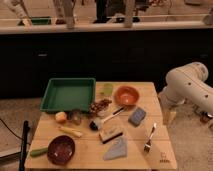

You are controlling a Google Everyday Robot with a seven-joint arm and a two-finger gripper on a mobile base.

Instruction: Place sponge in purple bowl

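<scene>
Purple bowl (61, 149) at near-left corner, mouth up, looks empty, ready to receive. Sponge (137, 116) lies flat near the right edge, mid-depth, not held; long axis looks diagonal, near-left to far-right. Gripper (169, 116) hangs just off the right edge, probably staged for approach; can't tell its grip state.

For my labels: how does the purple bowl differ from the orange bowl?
The purple bowl is dark maroon; the orange bowl is bright. The purple bowl sits front left; the orange bowl near the back, beside the green tray. The orange bowl lies nearer the sponge. Both are round and similarly wide. The gripper hangs beside the table's right edge.
</scene>
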